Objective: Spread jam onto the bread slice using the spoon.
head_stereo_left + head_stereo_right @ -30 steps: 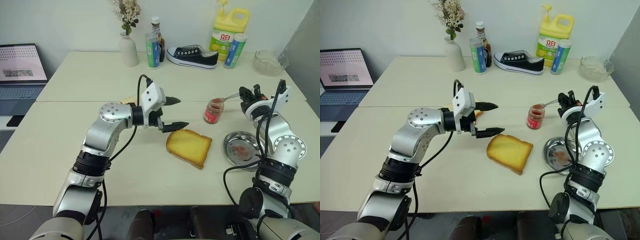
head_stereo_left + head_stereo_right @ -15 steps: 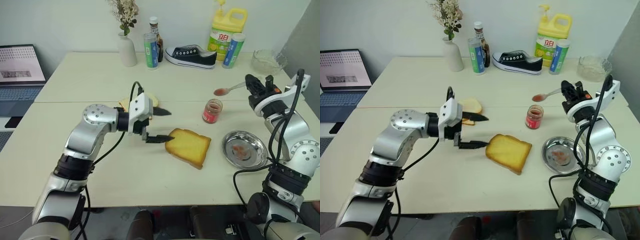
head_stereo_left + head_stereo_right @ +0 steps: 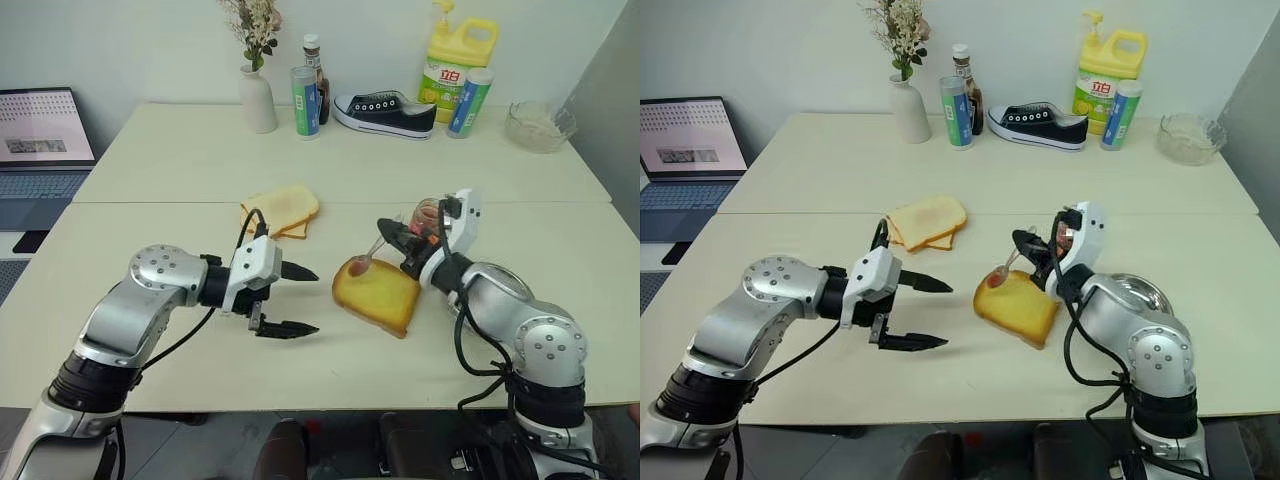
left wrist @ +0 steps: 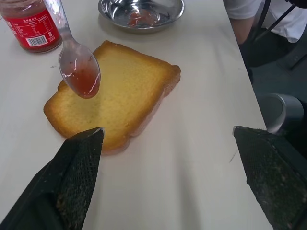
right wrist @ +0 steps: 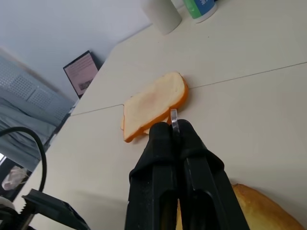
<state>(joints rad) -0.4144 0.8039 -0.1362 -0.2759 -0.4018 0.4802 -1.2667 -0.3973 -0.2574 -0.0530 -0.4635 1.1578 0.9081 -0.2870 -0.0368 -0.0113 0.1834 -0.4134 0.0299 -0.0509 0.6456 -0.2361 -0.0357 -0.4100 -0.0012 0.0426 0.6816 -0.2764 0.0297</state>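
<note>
Red-smeared spoon (image 3: pixel 366 259) pinched in R claw (image 3: pixel 393 237) over bread slice (image 3: pixel 378 293); L claw (image 3: pixel 300 299) spread.

A pale cream counter (image 3: pixel 180 150) runs across the frame, with a seam line crossing it at mid-height where two tops meet. Behind it, along the top of the frame, stands a plain white wall (image 3: pixel 130 40). At the far left an open laptop (image 3: pixel 40 140) sits on a separate lower surface. A grey panel (image 3: pixel 615 90) edges the upper right corner. The light is soft and even, with faint shadows.
</note>
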